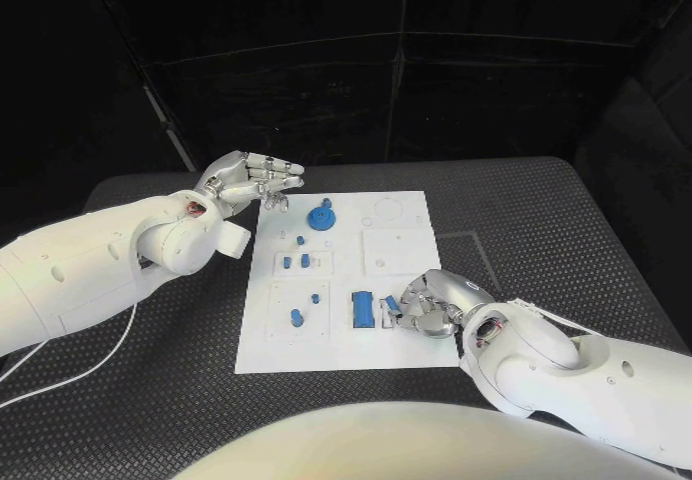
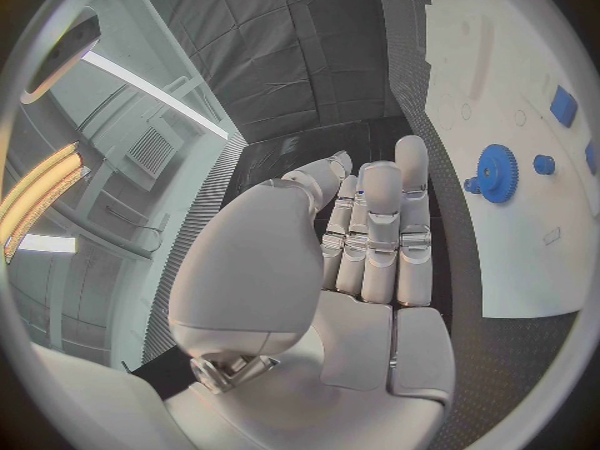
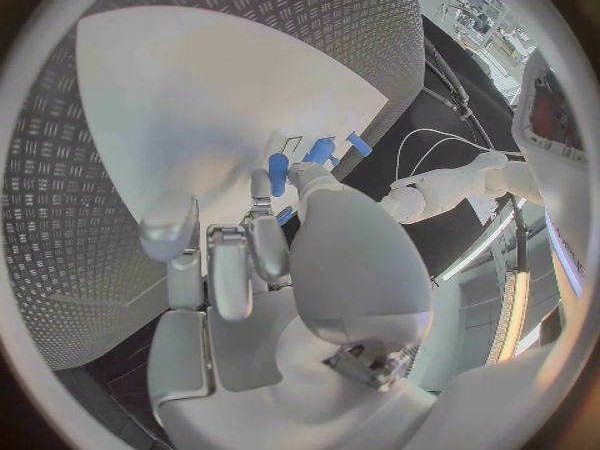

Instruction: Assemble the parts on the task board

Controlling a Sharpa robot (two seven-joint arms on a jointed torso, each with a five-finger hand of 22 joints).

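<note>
Parts near the robot: right robot hand (image 1: 433,308) is curling down over the near edge of the task board (image 1: 404,355), fingers (image 3: 256,245) bent in around a small blue part (image 1: 389,304). Cannot tell whether it is actually pinching it or just touching; the right wrist view is showing fingertips right at the blue pieces (image 3: 306,160), so probably working a pick or a seat into a slot. Long blue bar (image 1: 362,311) is lying just beside that robot hand, on its inner side, flat on the board.

Farther out, smaller blue parts (image 1: 296,317) are sitting in the board's middle recesses, well apart from both hands — likely waiting for their turn.

Farthest: blue gear (image 1: 322,217) is lying on the far part of the board, near the left robot hand (image 1: 253,180) but not touching. That hand is hovering off the board's far corner above the worktop (image 1: 577,230), fingers (image 2: 381,230) pressed together and straight, holding nothing; it looks parked clear so the right one has room.
</note>
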